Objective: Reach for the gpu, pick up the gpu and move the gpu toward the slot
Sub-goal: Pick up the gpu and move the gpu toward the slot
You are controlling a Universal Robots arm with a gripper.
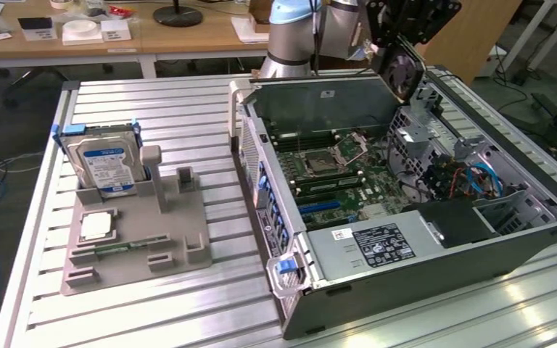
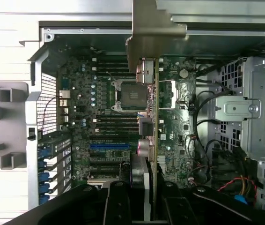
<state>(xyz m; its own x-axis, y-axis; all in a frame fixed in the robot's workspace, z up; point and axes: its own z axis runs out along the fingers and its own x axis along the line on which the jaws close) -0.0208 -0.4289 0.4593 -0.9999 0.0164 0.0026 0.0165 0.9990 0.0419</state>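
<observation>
The gpu point(image 1: 402, 70) hangs above the far end of the open computer case point(image 1: 289, 239), its round black fan facing the exterior view's left. My gripper point(image 1: 397, 45) is shut on its upper edge. In the wrist view the gpu point(image 2: 154, 136) runs edge-on as a thin strip with its silver bracket point(image 2: 153, 33) at the far end, held between my dark fingers point(image 2: 118, 204); my gripper point(image 2: 149, 208) is over the motherboard point(image 2: 76, 122). A blue slot point(image 2: 109, 146) lies on the board to one side of the card, also seen as the blue slot point(image 1: 322, 206).
A grey fixture point(image 1: 133, 246) on the exterior view's left carries a silver hard drive point(image 1: 104, 163) with a blue label and a square CPU chip point(image 1: 96, 226). Inside the case are the power supply point(image 1: 376, 246), a drive cage point(image 2: 259, 103) and loose cables point(image 1: 472, 181).
</observation>
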